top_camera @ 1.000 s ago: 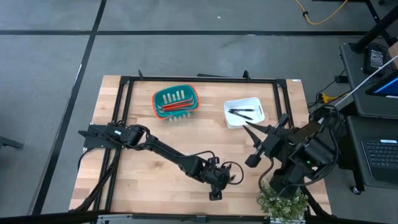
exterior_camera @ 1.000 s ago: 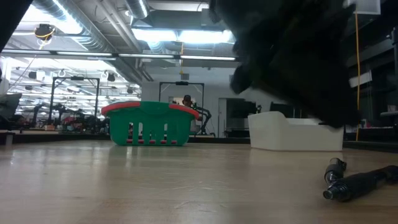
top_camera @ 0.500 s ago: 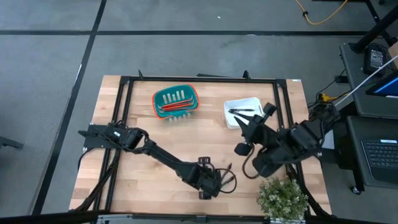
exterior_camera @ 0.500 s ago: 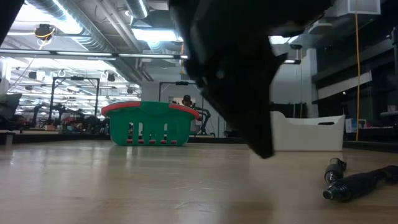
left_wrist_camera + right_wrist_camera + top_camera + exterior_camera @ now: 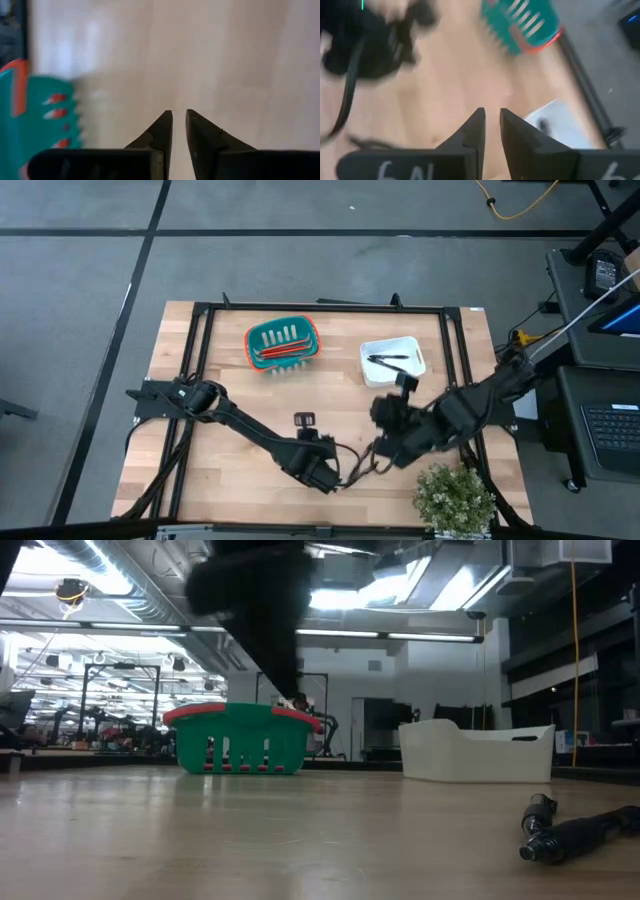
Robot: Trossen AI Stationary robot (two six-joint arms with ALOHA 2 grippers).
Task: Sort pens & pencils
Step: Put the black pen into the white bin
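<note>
Red-orange pencils (image 5: 283,353) lie in the teal basket (image 5: 283,345) near the far edge. Black pens (image 5: 390,361) lie in the white tray (image 5: 392,361) to its right. My left gripper (image 5: 304,423), shut (image 5: 179,112), hovers over bare wood near the table's middle. In its wrist view the basket (image 5: 30,115) shows at the side. My right gripper (image 5: 382,415), shut (image 5: 491,110), hovers just near of the tray (image 5: 555,117), with the basket (image 5: 522,25) beyond. Neither holds anything.
A potted plant (image 5: 455,495) stands at the near right corner. A dark cable (image 5: 350,465) loops between the two arms. In the low view a dark cylindrical object (image 5: 575,830) lies on the wood at the right. Black frame rails (image 5: 200,380) border the table.
My left gripper has drawn back from the near edge toward the table's left and turned toward the far edge. My right arm has swung from the right edge toward the table's middle. In the low view an arm's dark shape has crossed from right to left.
</note>
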